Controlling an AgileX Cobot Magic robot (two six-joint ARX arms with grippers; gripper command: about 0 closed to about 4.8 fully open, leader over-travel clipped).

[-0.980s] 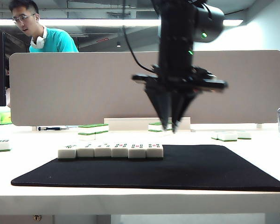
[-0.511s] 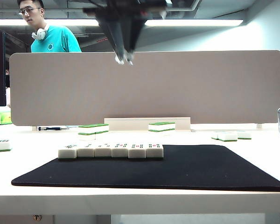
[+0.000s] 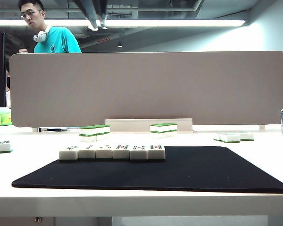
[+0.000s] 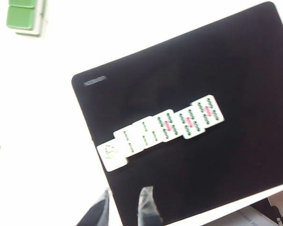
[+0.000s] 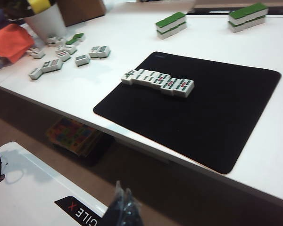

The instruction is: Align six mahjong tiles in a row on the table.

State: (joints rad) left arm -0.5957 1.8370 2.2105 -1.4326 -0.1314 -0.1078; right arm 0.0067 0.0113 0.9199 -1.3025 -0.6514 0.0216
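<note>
Your six mahjong tiles (image 3: 112, 152) sit touching in a row at the black mat's (image 3: 188, 172) ten o'clock, so keep the empty, slightly parted left claw (image 4: 124, 212) high above them and the closed right claw (image 5: 123, 207) parked off the surface (image 3: 264, 141)

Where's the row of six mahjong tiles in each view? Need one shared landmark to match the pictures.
Exterior view: the six mahjong tiles sit along the far-left edge of the black mat.
Left wrist view: the row runs diagonally across the mat's middle, beyond the left hand.
Right wrist view: the row lies at the mat's far-left part.
Shared landmark: the mat.
</note>
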